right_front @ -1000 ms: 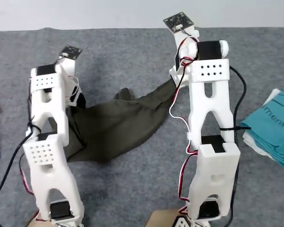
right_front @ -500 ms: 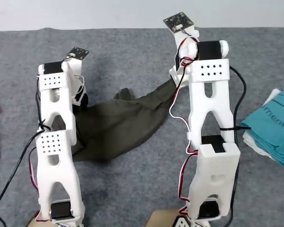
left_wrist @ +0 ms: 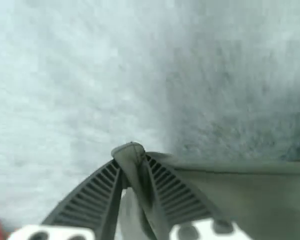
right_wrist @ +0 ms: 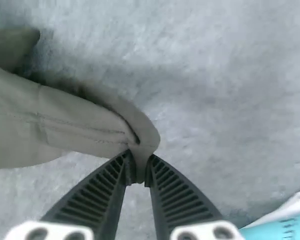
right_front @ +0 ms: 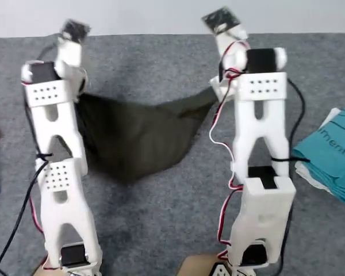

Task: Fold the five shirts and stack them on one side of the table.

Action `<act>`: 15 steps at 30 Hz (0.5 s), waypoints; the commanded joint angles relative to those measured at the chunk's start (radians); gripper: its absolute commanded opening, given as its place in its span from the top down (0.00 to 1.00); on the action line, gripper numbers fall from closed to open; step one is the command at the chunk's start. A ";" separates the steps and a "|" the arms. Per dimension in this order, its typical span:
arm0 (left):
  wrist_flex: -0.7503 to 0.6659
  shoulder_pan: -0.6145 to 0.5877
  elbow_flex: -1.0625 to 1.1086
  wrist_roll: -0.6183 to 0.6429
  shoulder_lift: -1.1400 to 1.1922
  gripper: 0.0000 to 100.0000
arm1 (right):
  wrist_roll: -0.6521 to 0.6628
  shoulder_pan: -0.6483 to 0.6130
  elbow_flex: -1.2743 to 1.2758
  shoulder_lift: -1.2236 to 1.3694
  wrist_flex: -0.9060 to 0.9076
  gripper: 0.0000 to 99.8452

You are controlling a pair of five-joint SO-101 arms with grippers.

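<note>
Left gripper (left_wrist: 132,156): it is pinching shut on a bunched corner of the olive shirt (right_front: 138,138), the cloth squeezed up between its ribbed black fingers (left_wrist: 92,192).
Right gripper (right_wrist: 137,170): it is closing its jaws on the opposite end of the olive shirt, a rolled fold of fabric bulging just past the tips.
Olive shirt: it is hanging spread between the two grippers, its upper edge drawn fairly straight and the rest sagging to a blunt point in the middle. From here I cannot tell whether that low point is touching the table.
Left arm (right_front: 57,172): it is standing right at one end of the olive shirt, overlapping the cloth's edge from above.
Right arm (right_front: 261,144): it is standing at the other end of the olive shirt.
Teal shirt (right_front: 333,150): it is lying folded, well apart from the olive shirt, beyond the right arm, on top of a folded white shirt (right_front: 311,173).
Grey table cover (right_front: 161,230): it is lying under the olive shirt and spreading out on all sides of it.
</note>
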 commanded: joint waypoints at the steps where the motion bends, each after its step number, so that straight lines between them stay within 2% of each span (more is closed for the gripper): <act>1: 0.021 -0.020 -0.053 -0.002 -0.221 1.00 | 0.012 0.042 -0.089 -0.136 0.035 0.99; 15: 0.020 -0.018 -0.058 -0.002 -0.683 1.00 | 0.014 0.096 -0.198 -0.452 0.033 0.99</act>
